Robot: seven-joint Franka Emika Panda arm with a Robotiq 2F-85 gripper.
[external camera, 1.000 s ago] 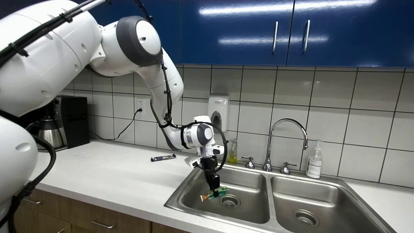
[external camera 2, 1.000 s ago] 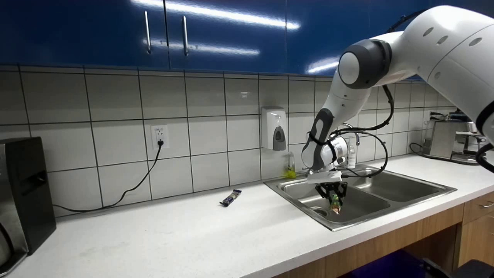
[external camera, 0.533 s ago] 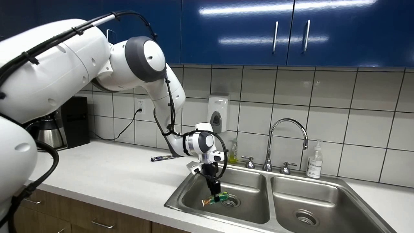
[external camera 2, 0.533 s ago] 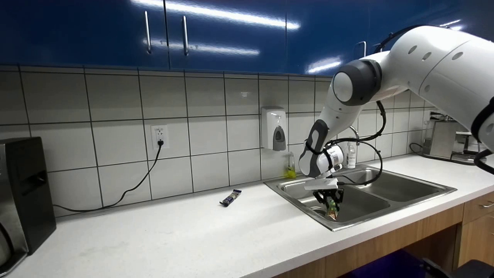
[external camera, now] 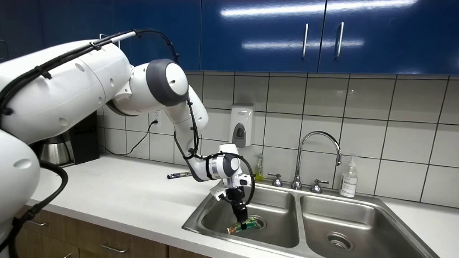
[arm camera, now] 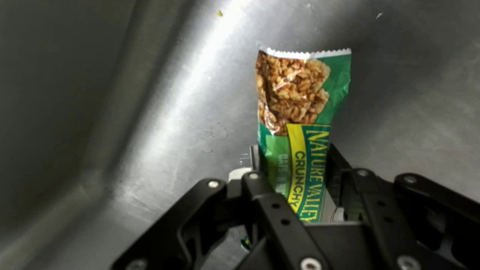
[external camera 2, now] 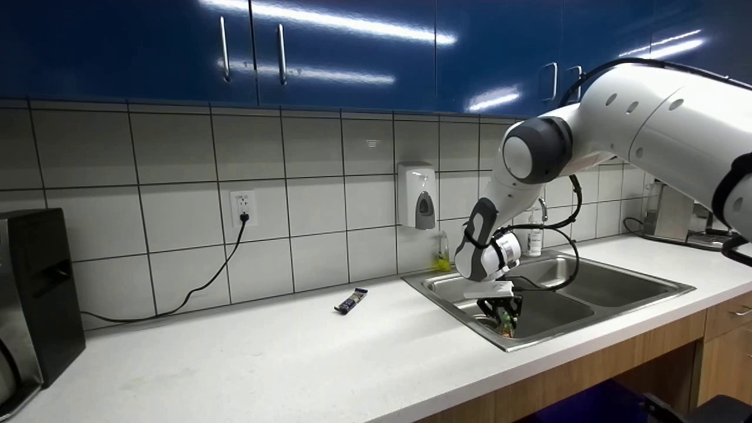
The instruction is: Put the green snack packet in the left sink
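The green snack packet [external camera: 251,224] is inside the left sink [external camera: 279,231], low over its floor next to the drain. My gripper [external camera: 243,225] points down into the basin and is shut on the packet's middle. In an exterior view the packet [external camera 2: 507,326] hangs below the gripper [external camera 2: 503,319], within the left sink [external camera 2: 555,317]. In the wrist view the packet [arm camera: 296,90] sits between both fingers [arm camera: 294,161], with its white crimped end sticking out. The sink's steel floor [arm camera: 202,112] lies beneath. I cannot tell whether the packet touches it.
The right basin [external camera: 373,236] adjoins across a divider. The faucet [external camera: 298,168] stands behind the sinks, with a soap bottle [external camera: 348,181] to its right. A dark wrapped bar [external camera 2: 351,301] lies on the white counter [external camera 2: 264,364]. The left basin's wall [arm camera: 112,86] is near the gripper.
My arm has come down, lowering the gripper and the held packet deeper into the left sink. The packet stays in the gripper.
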